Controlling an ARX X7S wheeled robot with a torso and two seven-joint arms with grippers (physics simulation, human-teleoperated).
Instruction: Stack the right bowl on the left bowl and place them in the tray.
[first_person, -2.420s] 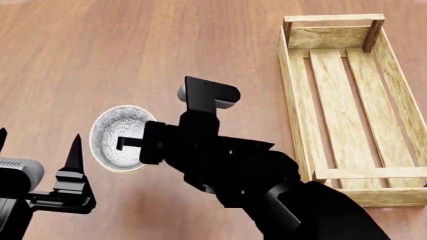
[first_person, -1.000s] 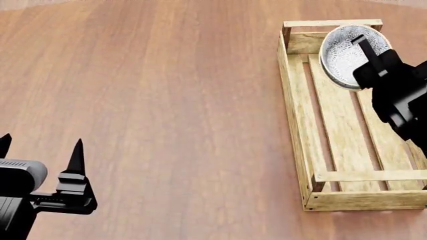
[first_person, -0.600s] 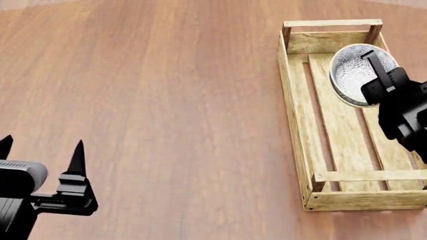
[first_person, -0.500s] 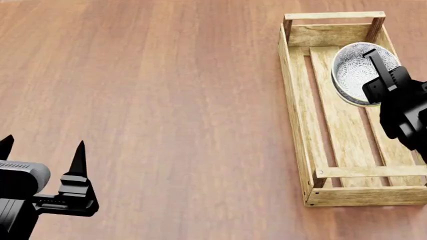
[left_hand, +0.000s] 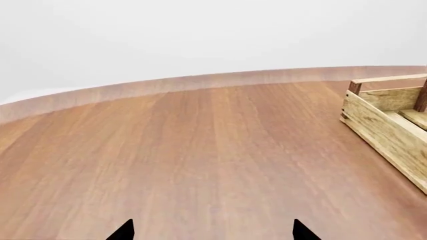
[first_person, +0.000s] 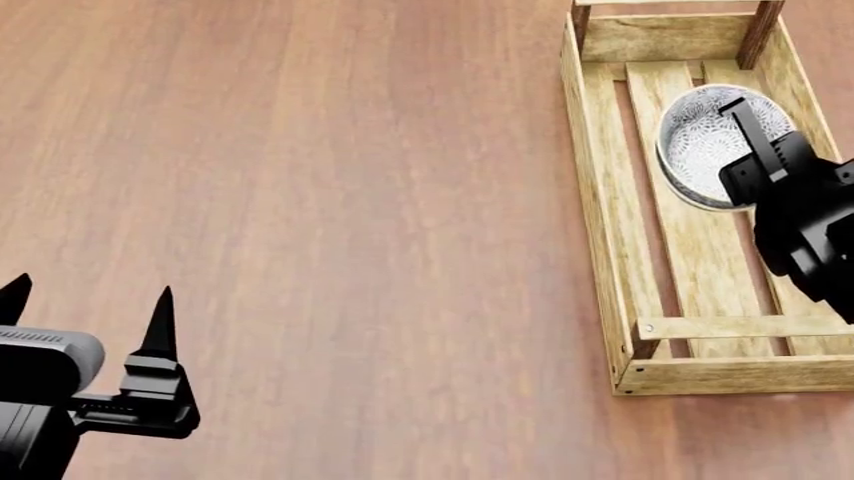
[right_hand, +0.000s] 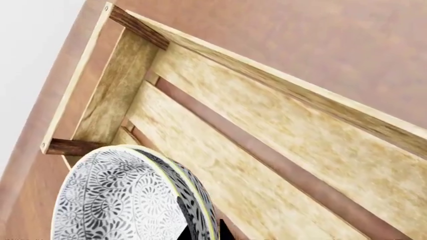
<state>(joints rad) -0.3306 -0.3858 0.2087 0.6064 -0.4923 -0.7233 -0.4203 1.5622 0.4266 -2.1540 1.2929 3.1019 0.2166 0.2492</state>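
Note:
The patterned grey-white bowls (first_person: 697, 142) hang nested and tilted inside the far half of the light-wood tray (first_person: 597, 200). My right gripper (first_person: 742, 118) is shut on their rim. The right wrist view shows two nested rims of the bowls (right_hand: 120, 200) pinched by the right gripper (right_hand: 203, 233), above the tray's slats (right_hand: 267, 130). Whether the bowls touch the slats I cannot tell. My left gripper (first_person: 88, 300) stands open and empty at the near left, far from the tray. The left wrist view shows the left gripper (left_hand: 212, 232) over bare wood, with a corner of the tray (left_hand: 383, 125).
The brown wooden table (first_person: 334, 200) stretches left of the tray. A thin crossbar (first_person: 741, 327) spans the tray's near end. The table's far edge (left_hand: 200, 80) shows in the left wrist view.
My right gripper has carried the bowls from the table's left side over to the tray and lowered them into it. The head view has shifted, and the left gripper has stayed open.

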